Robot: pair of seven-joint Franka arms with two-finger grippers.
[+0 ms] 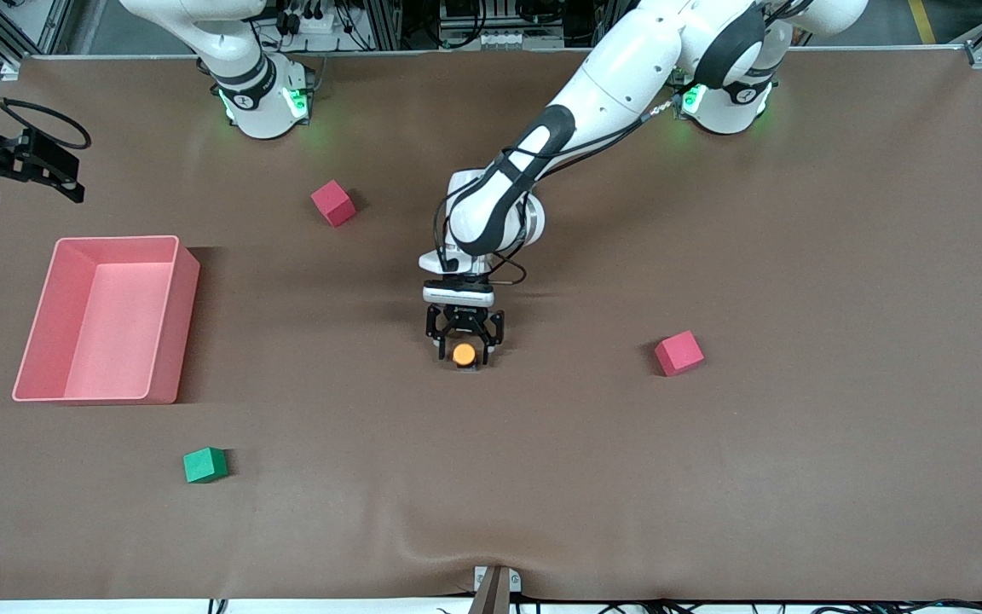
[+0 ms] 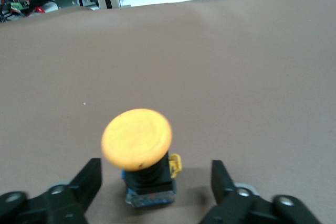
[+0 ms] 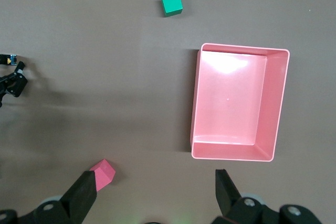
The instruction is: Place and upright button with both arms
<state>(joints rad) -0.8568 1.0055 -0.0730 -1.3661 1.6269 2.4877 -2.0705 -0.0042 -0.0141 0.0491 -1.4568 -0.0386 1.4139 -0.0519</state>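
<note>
Button (image 1: 464, 354) stands upright mid-worktop (image 1: 798, 477), orange cap up, left claw (image 1: 465, 341) spread wide around it without touching, so I'd lift straight up to avoid tipping it, while the right claw (image 3: 157, 195) waits wide over the pink tray (image 3: 281, 103).

Robotics lab: aluminium framing (image 1: 26, 30), cabling (image 1: 312, 17), brown-covered table (image 1: 798, 469).

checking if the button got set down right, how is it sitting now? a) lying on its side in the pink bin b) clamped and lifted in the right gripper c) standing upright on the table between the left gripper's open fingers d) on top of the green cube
c: the button stands on its black body, orange cap up, on the table, between the spread fingers of the left gripper, which do not touch it.
</note>
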